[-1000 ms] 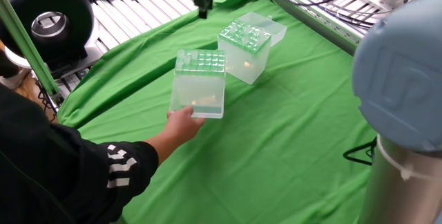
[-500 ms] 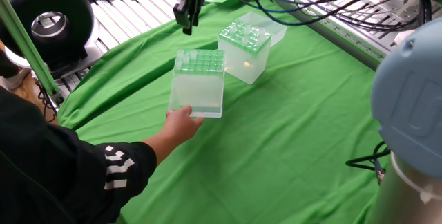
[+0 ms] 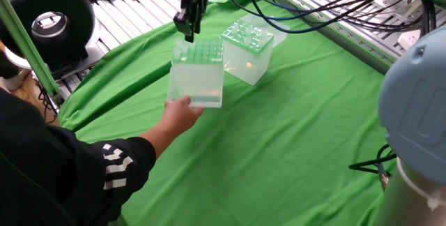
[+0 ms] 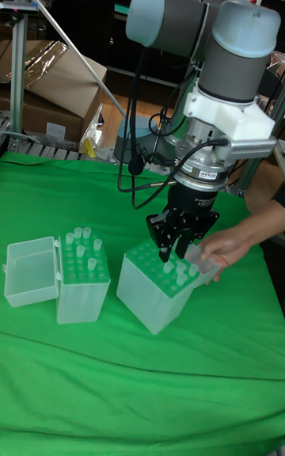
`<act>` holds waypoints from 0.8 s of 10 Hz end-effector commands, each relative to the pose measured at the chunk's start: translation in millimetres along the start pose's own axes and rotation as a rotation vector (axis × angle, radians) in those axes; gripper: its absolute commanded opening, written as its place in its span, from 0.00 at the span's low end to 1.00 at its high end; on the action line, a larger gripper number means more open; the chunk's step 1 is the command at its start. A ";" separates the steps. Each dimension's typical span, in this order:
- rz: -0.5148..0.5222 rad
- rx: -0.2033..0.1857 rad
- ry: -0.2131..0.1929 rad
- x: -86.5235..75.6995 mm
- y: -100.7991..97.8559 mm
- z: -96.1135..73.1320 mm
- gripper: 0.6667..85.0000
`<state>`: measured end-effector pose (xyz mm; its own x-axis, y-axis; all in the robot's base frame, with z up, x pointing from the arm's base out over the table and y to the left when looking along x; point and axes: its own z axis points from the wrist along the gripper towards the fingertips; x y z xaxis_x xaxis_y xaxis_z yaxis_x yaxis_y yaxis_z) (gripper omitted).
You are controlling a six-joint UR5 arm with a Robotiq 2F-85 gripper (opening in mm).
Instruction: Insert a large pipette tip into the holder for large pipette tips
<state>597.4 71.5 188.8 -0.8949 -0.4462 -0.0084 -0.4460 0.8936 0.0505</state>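
Centrally, one robot hand hangs just above the green hole plate of the holder for large pipette tips, fingers drawn narrow; whether they pinch the large pipette tip cannot be told. One person's hand touches that holder's side. Two translucent boxes stand on the green-draped tabletop: this holder and, near it, a second box with several clear tips standing up and its lid open.
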 end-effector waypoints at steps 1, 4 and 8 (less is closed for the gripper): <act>-0.003 -0.033 0.062 16.6 9.4 -0.8 0.42; -0.006 -0.018 0.042 5.7 1.0 10.5 0.42; 0.017 -0.014 0.036 -0.1 -0.9 16.8 0.33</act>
<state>596.0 69.2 173.5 -0.8935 -0.4481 0.0305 -0.4460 0.8932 0.0566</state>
